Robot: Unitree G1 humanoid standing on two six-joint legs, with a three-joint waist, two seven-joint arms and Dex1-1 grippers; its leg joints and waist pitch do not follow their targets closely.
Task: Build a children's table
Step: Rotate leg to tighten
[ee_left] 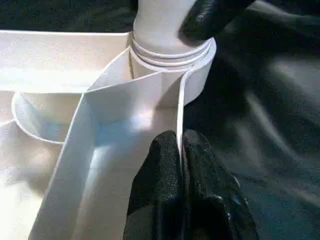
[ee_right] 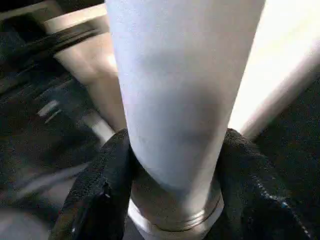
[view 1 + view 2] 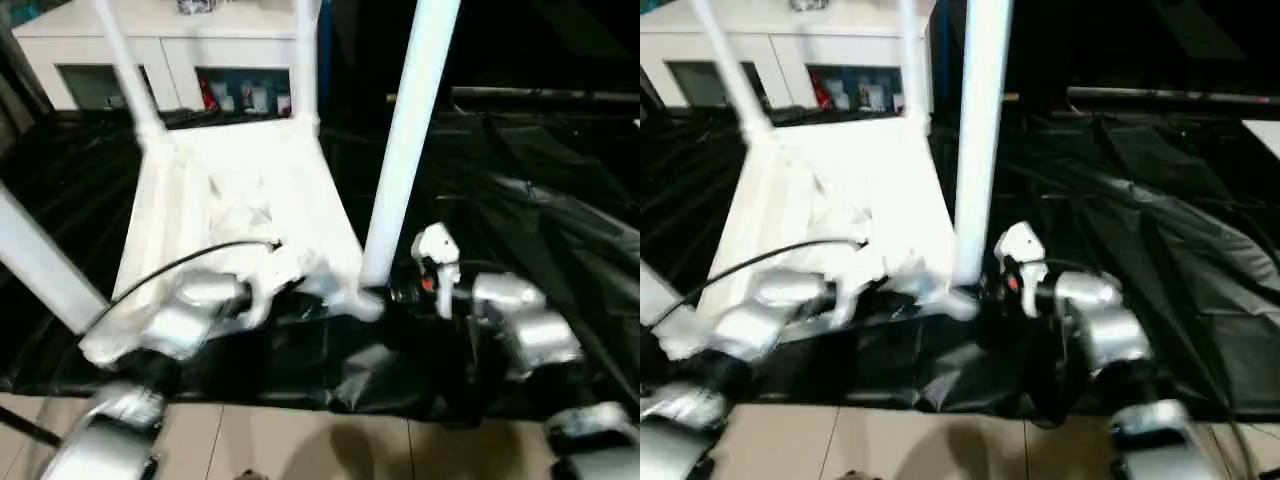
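You have four legs standing in tabletop (image 3: 230, 190); right gripper (image 2: 172, 195) clamps near-right leg (image 3: 405, 150), left gripper (image 1: 181, 155) pinches rib; tightening probably left.

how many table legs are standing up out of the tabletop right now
4. One at the near right corner, gripped by the right gripper; one at the near left; two at the far corners. None looks hidden.

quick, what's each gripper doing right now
Left gripper: shut, pinching the thin edge wall of the tabletop.
Right gripper: closed around the base of the leg.
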